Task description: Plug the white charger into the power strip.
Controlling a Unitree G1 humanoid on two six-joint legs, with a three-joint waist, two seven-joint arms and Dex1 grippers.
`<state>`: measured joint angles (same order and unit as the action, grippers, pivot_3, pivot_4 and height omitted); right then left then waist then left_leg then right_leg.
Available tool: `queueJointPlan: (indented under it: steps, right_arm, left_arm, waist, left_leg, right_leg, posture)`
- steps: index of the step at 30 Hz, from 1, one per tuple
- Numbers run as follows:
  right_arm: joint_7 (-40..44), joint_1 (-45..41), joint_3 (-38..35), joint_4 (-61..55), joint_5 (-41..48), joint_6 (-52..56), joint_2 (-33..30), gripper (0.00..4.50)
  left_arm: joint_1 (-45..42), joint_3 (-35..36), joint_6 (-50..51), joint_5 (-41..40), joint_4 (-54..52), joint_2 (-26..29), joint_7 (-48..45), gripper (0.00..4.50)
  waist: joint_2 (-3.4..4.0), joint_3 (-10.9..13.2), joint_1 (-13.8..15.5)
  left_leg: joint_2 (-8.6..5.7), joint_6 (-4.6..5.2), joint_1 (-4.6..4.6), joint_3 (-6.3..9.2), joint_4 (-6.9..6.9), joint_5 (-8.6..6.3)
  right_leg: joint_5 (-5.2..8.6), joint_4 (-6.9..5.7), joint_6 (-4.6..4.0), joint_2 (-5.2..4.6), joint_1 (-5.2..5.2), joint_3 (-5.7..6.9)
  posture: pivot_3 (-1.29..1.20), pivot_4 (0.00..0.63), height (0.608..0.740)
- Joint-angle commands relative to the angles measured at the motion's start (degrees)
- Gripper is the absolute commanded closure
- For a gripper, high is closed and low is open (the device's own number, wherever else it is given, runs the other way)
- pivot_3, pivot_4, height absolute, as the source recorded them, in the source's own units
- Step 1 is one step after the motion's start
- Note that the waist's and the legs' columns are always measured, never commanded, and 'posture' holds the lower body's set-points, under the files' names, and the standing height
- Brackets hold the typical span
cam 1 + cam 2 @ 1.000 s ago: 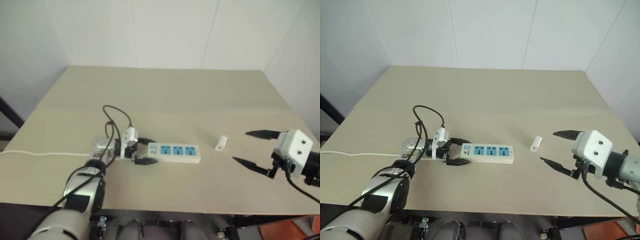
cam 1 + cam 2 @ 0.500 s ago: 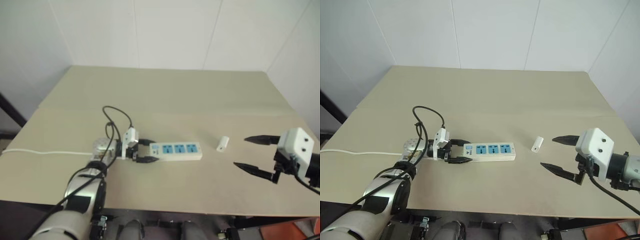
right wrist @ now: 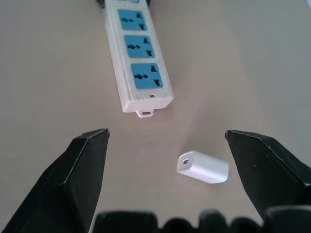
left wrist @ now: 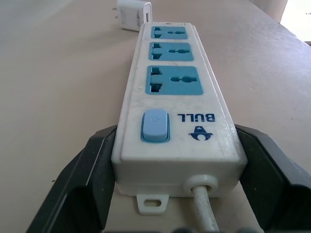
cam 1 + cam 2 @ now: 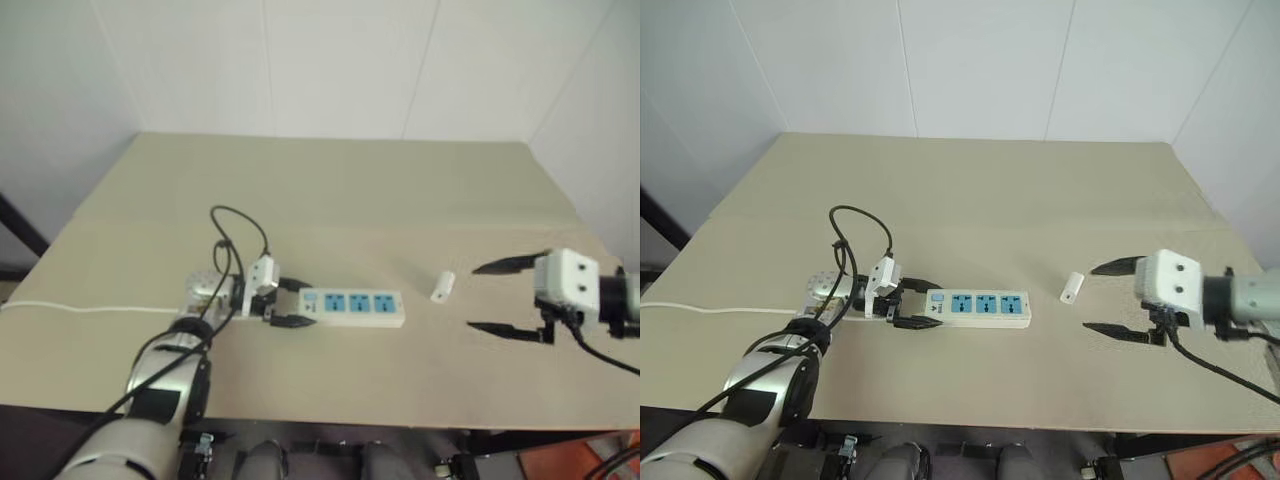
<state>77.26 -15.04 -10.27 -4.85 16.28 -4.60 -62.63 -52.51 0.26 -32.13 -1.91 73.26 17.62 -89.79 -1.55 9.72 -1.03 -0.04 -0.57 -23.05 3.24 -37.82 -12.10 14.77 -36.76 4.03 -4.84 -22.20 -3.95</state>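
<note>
Beige table (image 5: pixel 350 180): broad plain top, carrying everything below.
Power strip (image 5: pixel 352 305): long white bar lying flat near the front middle of the table, three blue sockets in a row facing up, its switch end and thin cord toward the robot's left.
Left gripper (image 5: pixel 288 303): black fingers clamped on the strip's switch end, one on each long side (the left wrist view shows both pressed against the casing); it pins the strip in place.
Right gripper (image 5: pixel 1118 298): jaws wide apart, holding nothing, hanging over the table on the robot's right and aimed toward the charger.
White charger (image 5: pixel 1071 287): small rounded block lying on its side on the table, apart from the strip's far end and just beside the right gripper's tips; in the right wrist view it sits between the spread fingers but nearer one of them, not yet touched.
Step in hand: strip secured, right arm lining up to pick the charger.
Next move calls for: bringing the fingers down to straddle the block squarely, closing on its flat sides, then turning it so the prongs face down over a socket (likely the nearest end one).
</note>
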Motion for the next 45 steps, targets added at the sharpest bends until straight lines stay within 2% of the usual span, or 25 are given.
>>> queueJointPlan:
  steps: [1, 4, 10, 17, 28, 45]
  right_arm:
    - [8.4, -10.9, 7.2, 10.4, -4.2, -13.7, 0.2, 0.00]
    - [14.6, -23.6, 17.8, 22.2, -9.0, -26.4, 0.8, 0.00]
    - [15.2, -44.8, 38.4, 43.9, -18.3, -52.9, 4.4, 0.00]
    - [14.6, -57.1, 50.6, 61.3, -29.7, -73.7, 10.7, 0.00]
    - [-0.3, -61.6, 52.9, 70.2, -45.0, -77.8, 16.6, 0.00]
    - [-22.8, -64.1, 56.5, 73.6, -64.8, -71.7, 21.1, 0.00]
  left_arm:
    - [-0.1, -1.9, 0.4, 1.9, -0.4, -0.6, -1.1, 1.22]
    - [0.2, -2.2, 1.0, 1.4, -1.0, -0.5, -2.5, 1.22]
    - [1.2, -3.6, 1.9, 1.4, -2.5, -0.4, -2.7, 1.22]
    - [3.0, -3.0, 2.2, -1.5, -5.5, -0.5, -2.7, 1.22]
    - [3.8, -2.0, 2.2, -2.8, -7.0, -0.3, -2.7, 1.22]
    - [4.2, -2.1, 2.0, -2.8, -7.4, -0.3, -2.7, 1.22]
  waist:
    - [0.02, 0.0, 0.1]
    - [0.05, 0.0, -0.1]
    - [0.10, 0.1, -0.2]
    - [0.16, 0.1, -0.2]
    - [0.49, 0.3, -0.6]
    - [0.64, 0.4, -1.2]
  left_leg:
    - [-0.01, 0.00, -0.03, 0.02, 0.00, 0.00]
    - [-0.01, 0.00, -0.05, 0.01, 0.00, 0.00]
    - [-0.02, 0.00, -0.06, -0.01, 0.05, -0.01]
    - [-0.05, 0.00, -0.06, 0.01, 0.06, -0.01]
    - [-0.07, 0.00, -0.01, 0.01, 0.06, -0.01]
    - [-0.09, -0.01, -0.02, 0.02, 0.05, -0.01]
  right_leg:
    - [0.00, -0.01, 0.00, 0.00, -0.02, 0.00]
    - [-0.04, 0.00, -0.07, -0.01, -0.04, 0.00]
    - [-0.19, 0.04, -0.32, -0.04, -0.10, 0.00]
    - [-0.18, 0.03, -0.32, -0.08, -0.13, 0.01]
    - [-0.18, -0.11, -0.34, -0.08, -0.17, 0.00]
    - [-0.18, -0.22, -0.35, -0.08, -0.23, -0.01]
  posture:
    - [0.00, 0.150, 0.740]
    - [0.00, 0.150, 0.740]
    - [0.00, 0.150, 0.740]
    - [0.00, 0.150, 0.740]
    - [0.00, 0.150, 0.740]
    - [0.00, 0.150, 0.740]
